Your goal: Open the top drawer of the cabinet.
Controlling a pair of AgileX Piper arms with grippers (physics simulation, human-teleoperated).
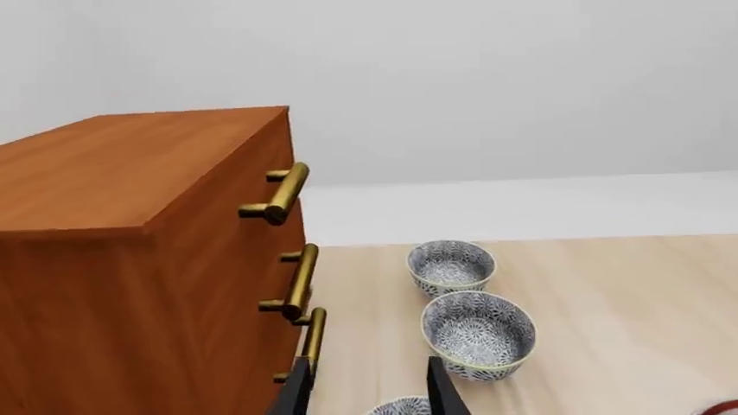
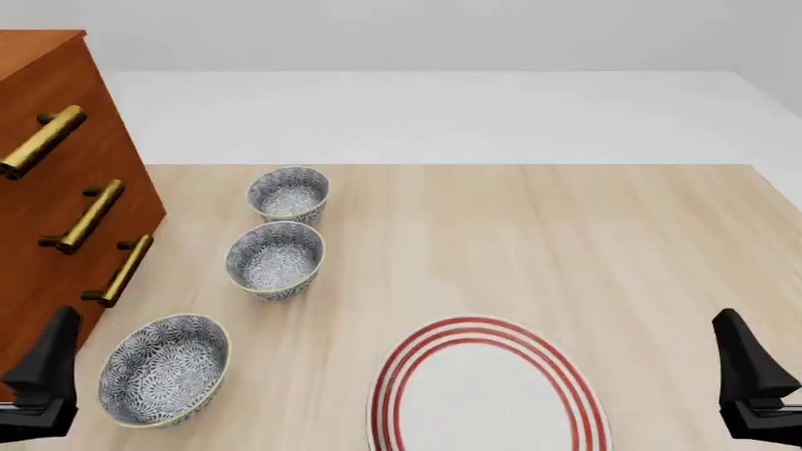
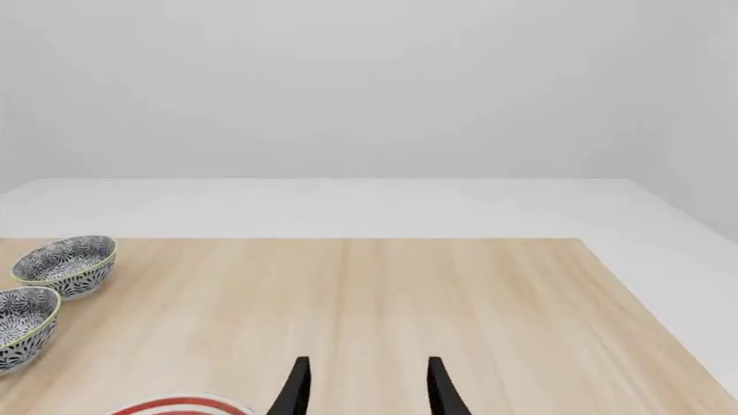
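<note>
The cabinet [image 2: 51,244] stands at the table's far left, tall and reddish-brown, with three brass bar handles stacked down its front. The top drawer [image 2: 75,75] is shut, its handle [image 2: 41,141] uppermost. In the left wrist view the same handle [image 1: 280,194] juts from the cabinet [image 1: 116,259]. My left gripper [image 1: 369,393] is open and empty, low near the table's front edge, short of the bottom handle [image 1: 309,341]. My right gripper [image 3: 369,389] is open and empty over the table's right side, far from the cabinet.
Three blue-patterned bowls [image 2: 289,193] [image 2: 274,258] [image 2: 164,368] line up just right of the cabinet front, the nearest beside my left gripper [image 2: 44,376]. A white plate with red rings [image 2: 489,395] lies at front centre. My right gripper [image 2: 752,376] sits at the front right.
</note>
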